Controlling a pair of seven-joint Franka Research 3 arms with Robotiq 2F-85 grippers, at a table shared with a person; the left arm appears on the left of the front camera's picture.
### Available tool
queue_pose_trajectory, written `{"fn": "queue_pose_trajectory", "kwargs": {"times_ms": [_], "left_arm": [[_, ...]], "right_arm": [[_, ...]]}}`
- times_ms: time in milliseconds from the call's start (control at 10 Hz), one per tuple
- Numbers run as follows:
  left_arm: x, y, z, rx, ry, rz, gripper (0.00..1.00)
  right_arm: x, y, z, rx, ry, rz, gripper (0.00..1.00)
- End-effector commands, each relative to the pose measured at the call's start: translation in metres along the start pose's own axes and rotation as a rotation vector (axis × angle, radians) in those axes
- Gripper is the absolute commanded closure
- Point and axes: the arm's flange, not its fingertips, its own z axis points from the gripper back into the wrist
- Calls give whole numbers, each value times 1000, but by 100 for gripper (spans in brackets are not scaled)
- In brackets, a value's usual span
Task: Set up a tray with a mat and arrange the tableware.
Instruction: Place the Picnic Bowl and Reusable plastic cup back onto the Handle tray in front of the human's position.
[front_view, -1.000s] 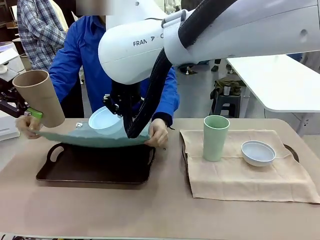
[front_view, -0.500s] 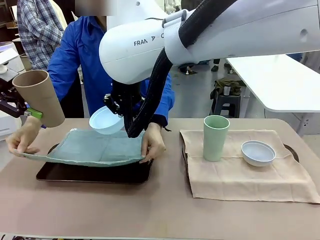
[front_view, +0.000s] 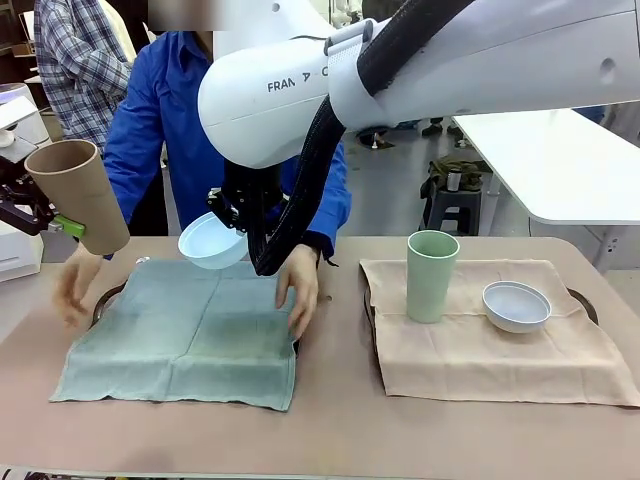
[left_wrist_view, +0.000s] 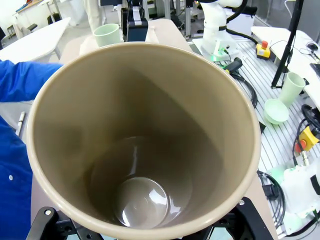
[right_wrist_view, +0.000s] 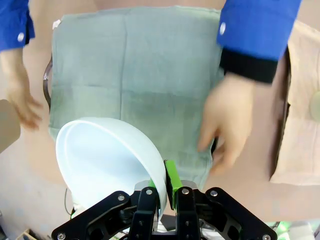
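1. Front view: fixed on the robot's side, level with the arms, facing across the worktop toward the person; takes in the whole width.
2. Left wrist view: looks straight into the tan cup from very near; benches lie far behind.
3. Right wrist view: looks steeply down, close over the light blue bowl.
4. Shared: green mat, front and right wrist.

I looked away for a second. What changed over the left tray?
The person lowered the green mat from mid-air onto the tray, spread it flat and is drawing both hands away. Unchanged: the left gripper holds the tan cup, the right gripper the light blue bowl.
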Motion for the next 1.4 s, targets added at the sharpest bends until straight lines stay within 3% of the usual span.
{"fn": "queue_pose_trajectory", "kwargs": {"times_ms": [0,1300], "left_arm": [[1,3,2,4,8,-4,100],[1,3,2,4,8,-4,100]], "right_arm": [[-1,-1,2,-13,-5,-2,96],[-1,-1,2,-13,-5,-2,96]]}}
